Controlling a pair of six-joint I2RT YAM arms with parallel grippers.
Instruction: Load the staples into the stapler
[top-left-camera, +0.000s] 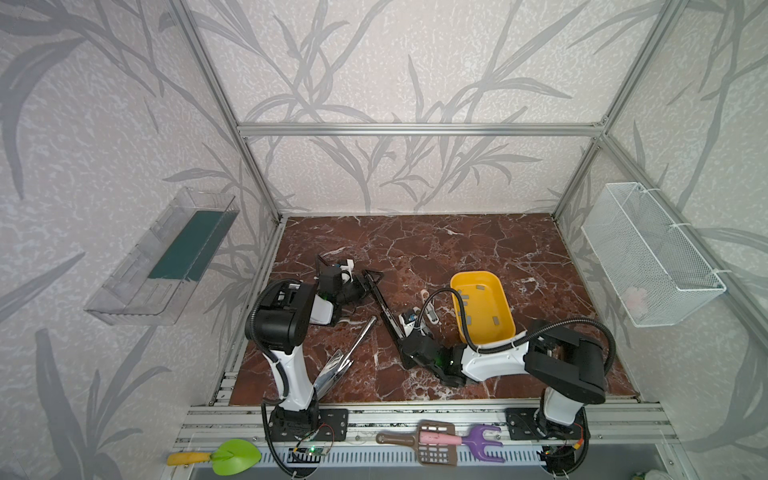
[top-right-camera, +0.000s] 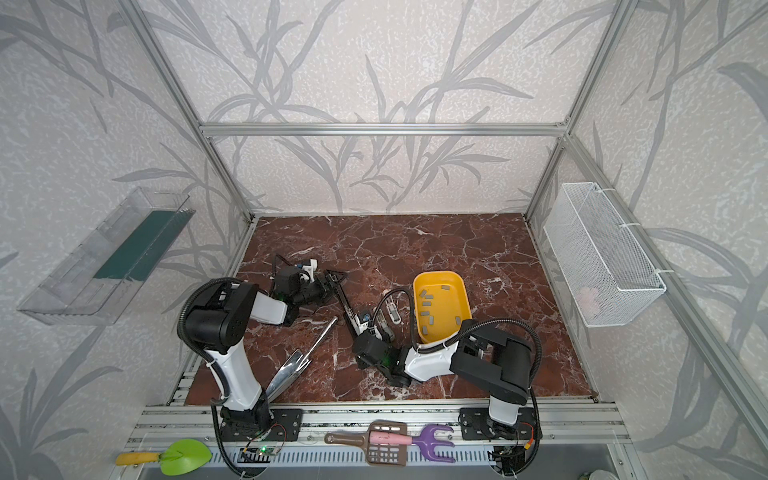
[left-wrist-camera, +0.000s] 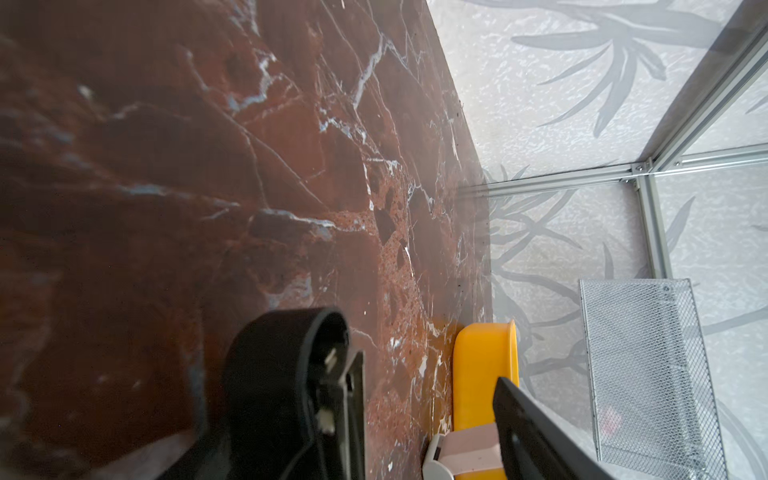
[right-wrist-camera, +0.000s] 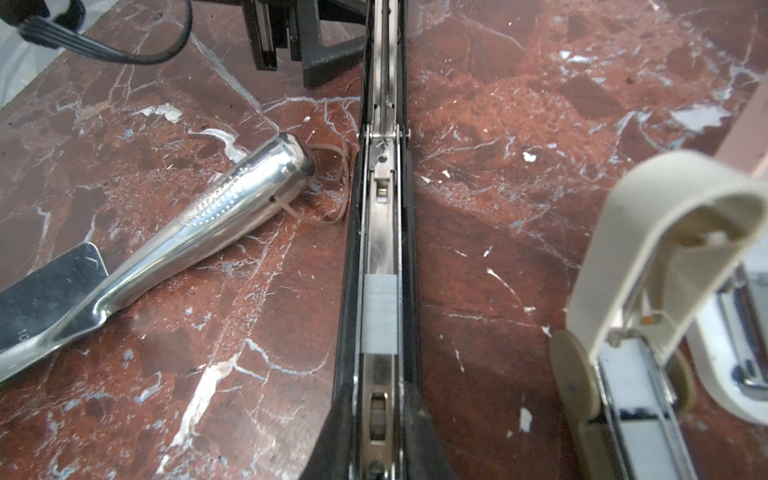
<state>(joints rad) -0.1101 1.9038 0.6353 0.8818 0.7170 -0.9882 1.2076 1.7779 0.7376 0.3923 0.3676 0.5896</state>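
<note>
A black stapler lies opened out flat on the marble table, its metal channel facing up. In the right wrist view one grey strip of staples sits in that channel. My right gripper is shut on the stapler's near end, a dark finger on each side of the rail; both top views show it there. My left gripper is at the stapler's far end, jaws apart, with that end between them. Several more staples lie loose in the yellow tray.
A beige stapler lies open between the black stapler and the tray. A shiny metal server and a rubber band lie to the black stapler's left. A white mesh basket hangs on the right wall, a clear bin on the left.
</note>
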